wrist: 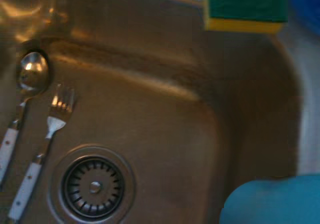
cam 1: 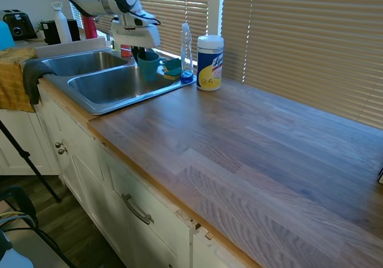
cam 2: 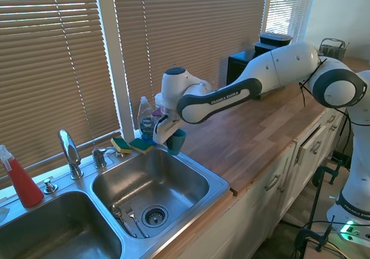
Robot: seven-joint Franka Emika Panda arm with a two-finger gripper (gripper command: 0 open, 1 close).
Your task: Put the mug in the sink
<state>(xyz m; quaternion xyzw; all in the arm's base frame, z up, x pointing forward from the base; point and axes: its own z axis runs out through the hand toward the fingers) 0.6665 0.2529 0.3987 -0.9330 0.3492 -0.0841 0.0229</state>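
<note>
The teal mug (cam 1: 148, 65) (cam 2: 177, 141) hangs in the air over the back corner of the sink's (cam 1: 90, 108) (cam 2: 215, 182) basin nearest the wooden counter. My gripper (cam 1: 141, 54) (cam 2: 168, 134) is shut on the mug's rim from above, one finger reaching inside it. In the wrist view the mug (wrist: 272, 204) shows as a teal shape at the bottom edge, above the steel basin floor and its drain (wrist: 94, 186).
A spoon (wrist: 30, 74) and a fork (wrist: 52, 124) lie in that basin beside the drain. Green-and-yellow sponges (cam 2: 132, 145) (cam 1: 172, 69) sit on the rim behind it, next to a clear bottle (cam 1: 187, 51) and a white wipes canister (cam 1: 210, 63). The faucet (cam 2: 69, 152) stands between the basins.
</note>
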